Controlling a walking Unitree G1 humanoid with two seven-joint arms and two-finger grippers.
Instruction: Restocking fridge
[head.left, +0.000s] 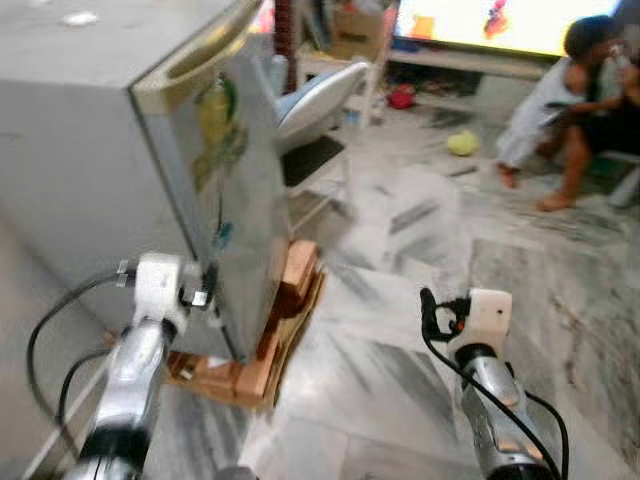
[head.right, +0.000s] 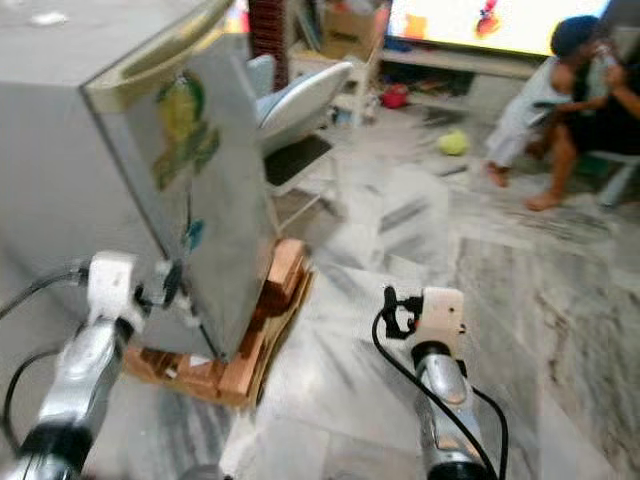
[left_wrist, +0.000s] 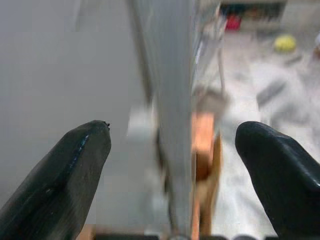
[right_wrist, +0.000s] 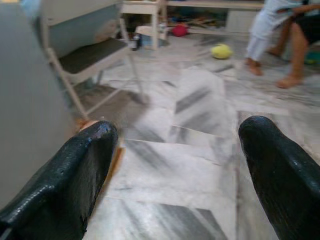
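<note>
A small grey fridge (head.left: 90, 150) stands at the left on wooden blocks (head.left: 285, 320), its stickered door (head.left: 240, 190) looking closed. My left gripper (head.left: 205, 290) is low at the fridge's front corner. In the left wrist view it (left_wrist: 172, 129) is open, with the door's edge (left_wrist: 170, 100) between the two fingers and no contact visible. My right gripper (head.left: 430, 305) hangs over the marble floor to the right of the fridge. The right wrist view shows it (right_wrist: 177, 126) open with nothing between its fingers.
A folding chair (head.left: 315, 110) stands just behind the fridge. Two people (head.left: 560, 100) are at the far right, below a lit screen (head.left: 500, 20). A yellow ball (head.left: 462, 143) lies near them. Marble floor (head.left: 400, 260) stretches between fridge and people.
</note>
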